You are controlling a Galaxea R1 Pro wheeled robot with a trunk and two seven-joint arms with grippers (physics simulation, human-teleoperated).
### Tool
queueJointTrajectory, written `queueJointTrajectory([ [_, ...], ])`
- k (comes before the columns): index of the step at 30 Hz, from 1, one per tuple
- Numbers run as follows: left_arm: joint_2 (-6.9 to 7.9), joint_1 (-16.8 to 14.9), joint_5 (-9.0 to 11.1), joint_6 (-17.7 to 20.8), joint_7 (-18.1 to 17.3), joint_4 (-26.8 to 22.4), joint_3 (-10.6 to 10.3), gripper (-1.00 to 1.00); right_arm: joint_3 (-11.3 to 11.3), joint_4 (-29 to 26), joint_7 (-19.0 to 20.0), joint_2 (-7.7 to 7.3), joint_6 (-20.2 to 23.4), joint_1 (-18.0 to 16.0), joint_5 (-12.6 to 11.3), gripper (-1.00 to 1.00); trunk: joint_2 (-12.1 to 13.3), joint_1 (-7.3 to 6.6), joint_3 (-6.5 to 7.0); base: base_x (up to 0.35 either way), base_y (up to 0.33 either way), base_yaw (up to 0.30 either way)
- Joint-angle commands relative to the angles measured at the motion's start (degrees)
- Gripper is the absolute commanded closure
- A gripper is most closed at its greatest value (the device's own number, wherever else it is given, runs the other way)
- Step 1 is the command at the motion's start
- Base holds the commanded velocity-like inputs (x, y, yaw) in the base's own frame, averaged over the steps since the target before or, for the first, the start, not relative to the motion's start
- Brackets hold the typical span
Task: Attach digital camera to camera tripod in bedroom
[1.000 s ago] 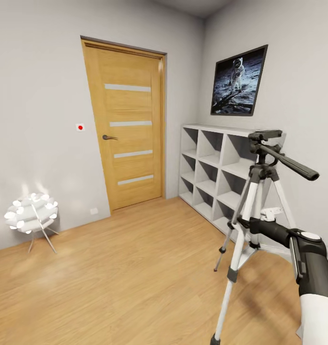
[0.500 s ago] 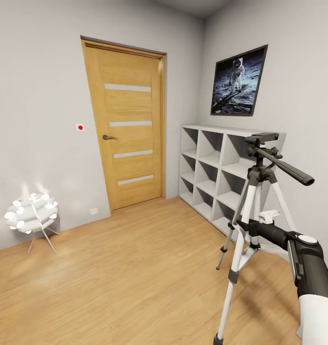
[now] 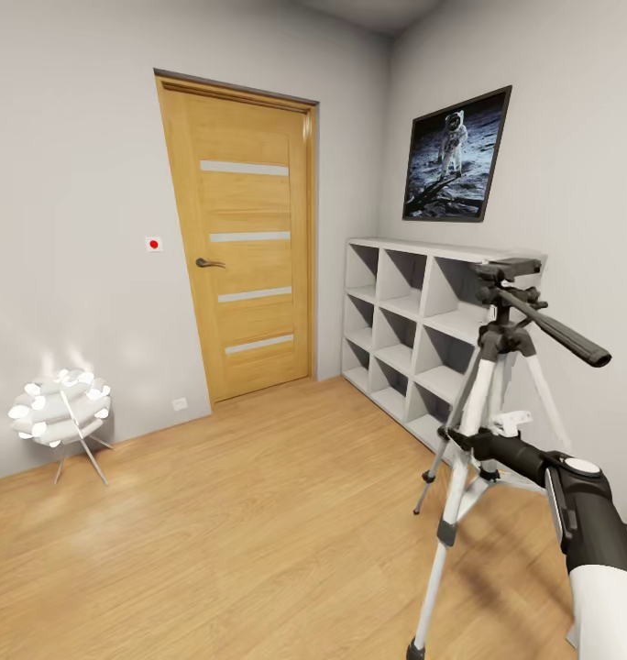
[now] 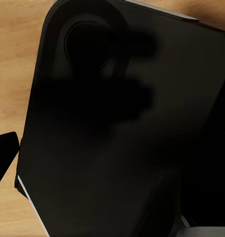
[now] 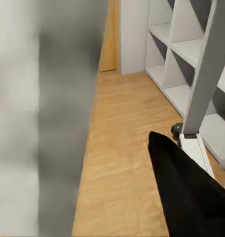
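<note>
Light wood floor (image 3: pixel 258 532), pale grey walls. Nearest, right arm (image 3: pixel 570 513) reaches to the camera tripod (image 3: pixel 483 403), its right gripper (image 3: pixel 453 438) at a silver leg; whether it clamps the leg, cannot tell. Behind: white cube shelf (image 3: pixel 414 339), astronaut picture (image 3: pixel 456 156), wood door (image 3: pixel 245 238), spiky ball lamp (image 3: pixel 61 408); left wrist view dark, gripper state unreadable.

The right arm (image 3: pixel 570 513) crosses in front of the tripod (image 3: pixel 483 385), so it hides the middle of the legs. The tripod's front foot is cut off at the bottom edge of the head view. In the left wrist view a dark blurred body (image 4: pixel 127 123) covers nearly everything. In the right wrist view a broad grey blur (image 5: pixel 43 118) covers one side.
</note>
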Motion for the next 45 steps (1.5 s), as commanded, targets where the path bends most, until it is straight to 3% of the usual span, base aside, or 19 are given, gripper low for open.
queueJointTrajectory([
  [1, -0.01, 0.03, 0.27, -0.08, -0.01, -0.06, 0.04, -1.00, -0.14, 0.07, 0.33, -0.03, 0.09, -0.05, 0.27, -1.00, -0.03, 0.00, -0.05, 0.000, 0.000, 0.000],
  [12, -0.05, 0.01, 0.27, -0.08, 0.01, -0.06, 0.06, -1.00, -0.30, 0.38, -0.02, -0.19, -0.22, -0.05, 0.31, -1.00, -0.03, 0.00, -0.05, -0.027, 0.000, 0.000],
  [15, -0.18, 0.02, 0.27, -0.08, 0.00, -0.06, 0.06, -1.00, -0.92, 0.39, -0.14, -0.20, -0.22, -0.05, 0.31, -1.00, -0.03, 0.00, -0.05, -0.234, 0.000, 0.000],
  [16, -0.29, 0.04, 0.27, -0.08, 0.01, -0.06, 0.06, -1.00, -2.31, 0.44, -0.15, -0.24, -0.22, -0.05, 0.32, -1.00, -0.03, 0.00, -0.05, -0.304, 0.000, 0.000],
  [19, -0.34, 0.02, 0.27, -0.08, 0.02, -0.06, 0.06, -1.00, -3.57, 0.47, -0.15, -0.27, -0.22, -0.05, 0.32, -1.00, -0.03, 0.00, -0.05, -0.316, 0.000, 0.000],
  [25, -0.54, 0.04, 0.27, -0.08, 0.05, -0.02, 0.05, -1.00, -4.47, 0.48, -0.15, -0.29, -0.22, -0.05, 0.38, -1.00, -0.03, 0.00, -0.05, -0.330, 0.000, 0.000],
  [45, -0.68, 0.02, 0.23, -0.08, -0.01, 0.02, -0.03, -1.00, -4.69, 3.70, -0.22, -0.30, -2.15, -0.05, 0.54, -1.00, -0.03, 0.00, -0.05, -0.336, 0.000, 0.000],
])
